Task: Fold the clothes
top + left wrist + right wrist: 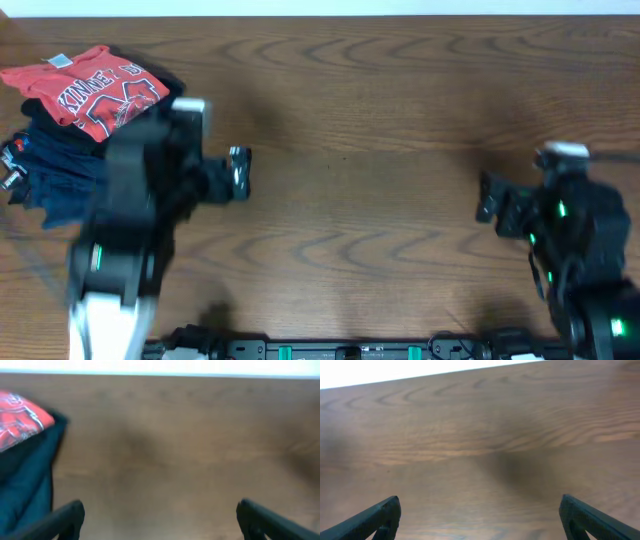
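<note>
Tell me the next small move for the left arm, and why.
Probably draw the left claw back toward its base. The red shirt already looks folded on top of the dark blue clothes, and this claw and the right claw both stand open and empty.

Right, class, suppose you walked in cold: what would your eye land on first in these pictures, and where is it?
The bright red T-shirt with white lettering stands out first, lying on a pile of dark blue and black clothes at the far left corner of the table. Next come the left gripper and right gripper, both open and empty over bare brown wood.
</note>
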